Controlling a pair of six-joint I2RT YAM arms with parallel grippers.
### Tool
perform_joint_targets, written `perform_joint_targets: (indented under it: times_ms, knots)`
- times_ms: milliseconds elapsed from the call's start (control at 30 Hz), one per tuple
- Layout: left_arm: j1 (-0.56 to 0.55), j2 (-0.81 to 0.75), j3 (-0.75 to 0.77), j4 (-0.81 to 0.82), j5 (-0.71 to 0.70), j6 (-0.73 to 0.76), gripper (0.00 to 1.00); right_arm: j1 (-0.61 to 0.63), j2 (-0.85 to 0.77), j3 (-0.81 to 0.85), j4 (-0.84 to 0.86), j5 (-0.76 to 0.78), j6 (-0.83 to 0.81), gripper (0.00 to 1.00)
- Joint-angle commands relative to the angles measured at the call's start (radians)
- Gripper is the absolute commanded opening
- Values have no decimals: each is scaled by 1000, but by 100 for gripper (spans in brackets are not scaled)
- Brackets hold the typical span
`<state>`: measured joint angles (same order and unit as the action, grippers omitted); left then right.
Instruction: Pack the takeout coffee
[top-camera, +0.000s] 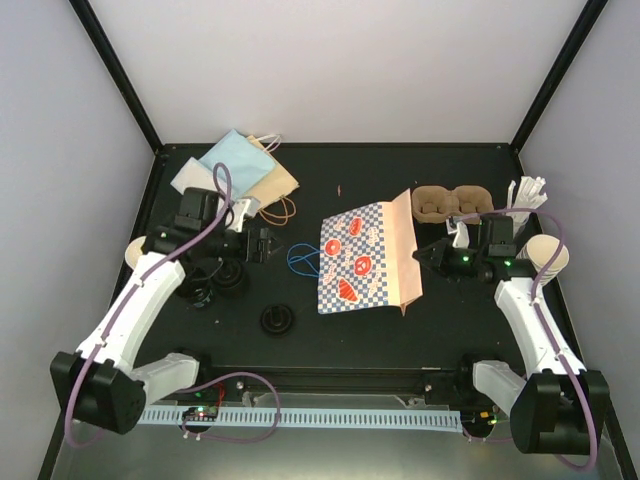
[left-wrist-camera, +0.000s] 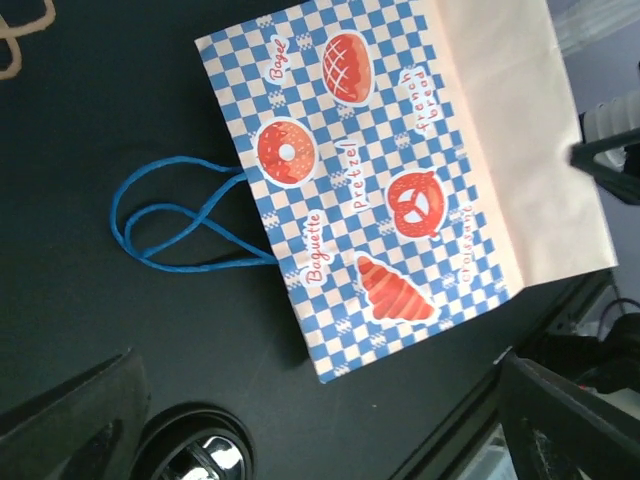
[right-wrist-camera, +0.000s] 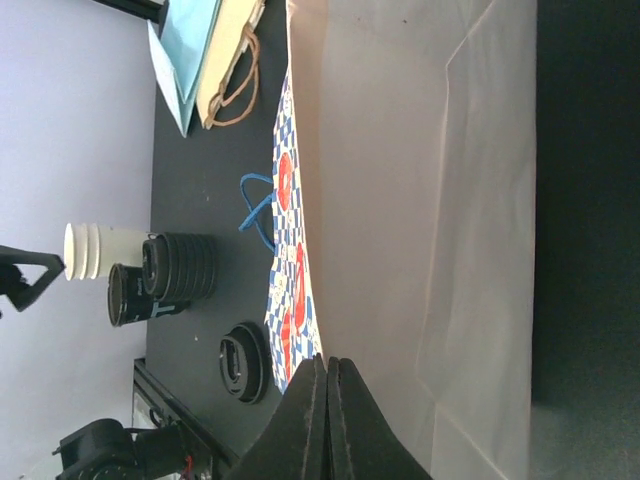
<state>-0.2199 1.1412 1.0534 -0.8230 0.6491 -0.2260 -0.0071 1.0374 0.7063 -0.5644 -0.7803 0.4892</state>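
Currently both arms reach forward from their bases over the black table (top-camera: 400, 340), elbows raised, wrists turned inward toward the middle. Nearest me a single black lid (top-camera: 276, 320) lies flat, with more black lids stacked (top-camera: 213, 282) under the left forearm and a stack of paper cups (top-camera: 135, 252) at the left edge. The left gripper (top-camera: 264, 243) hangs with its fingers spread wide, holding nothing, pointed at the blue cord handles (left-wrist-camera: 170, 225). These belong to the blue-checked paper bag (top-camera: 355, 262), tilted up off the table between the grippers and printed with "Bagel", "French bread", "Pretzel", "Baguette" and "Croissant". The right gripper (right-wrist-camera: 326, 372) has its fingers pressed together at the bag's pale side panel; I cannot tell whether paper is caught between them. A second stack of cream-tan cups (top-camera: 548, 258) stands beside the right forearm. Farther back sit the brown two-hole pulp cup tray (top-camera: 450, 203), the white stir sticks (top-camera: 528, 192), and at far left a light-blue bag (top-camera: 238, 160) overlapping a tan bag (top-camera: 280, 185).
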Motion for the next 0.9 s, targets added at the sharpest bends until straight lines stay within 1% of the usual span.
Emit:
perform_joint_targets:
  times_ms: [0, 67, 133, 200, 300, 367, 433, 533, 600, 667, 700, 733, 800, 867]
  knots:
    - [-33, -143, -82, 224, -145, -47, 99, -1, -40, 54, 14, -60, 0, 1]
    - [-31, -199, -125, 279, -188, -115, 99, -1, -52, 77, 8, -69, 8, 1]
    - [-29, -250, -159, 330, -215, -144, 99, -1, -66, 92, 15, -88, 28, 1]
    - [-29, -299, -196, 382, -226, -131, 99, 0, -80, 110, 21, -106, 51, 1]
    - [-29, -371, -265, 490, -166, -86, 99, 0, -95, 153, 6, -121, 76, 1]
    - [-30, -397, -297, 530, -119, -56, 99, 0, -99, 186, -15, -124, 80, 1]
    - [-31, -422, -320, 557, -99, -32, 98, 0, -101, 216, -37, -126, 84, 1]
    - [-34, -462, -353, 603, -86, 2, 95, 2, -110, 238, -44, -136, 98, 1]
    - [-41, -492, -386, 661, -58, 31, 94, 3, -117, 247, -41, -143, 108, 1]
    - [-56, -516, -422, 727, -5, 103, 89, 7, -123, 258, -46, -144, 112, 1]
    - [-69, -524, -442, 752, 18, 152, 83, 8, -123, 264, -47, -146, 112, 1]
    - [-76, -526, -445, 754, 38, 242, 78, 10, -123, 271, -52, -148, 111, 1]
    - [-90, -511, -432, 717, 68, 375, 68, 17, -124, 283, -61, -149, 108, 1]
    - [-98, -478, -405, 645, 78, 482, 63, 23, -123, 296, -71, -149, 99, 1]
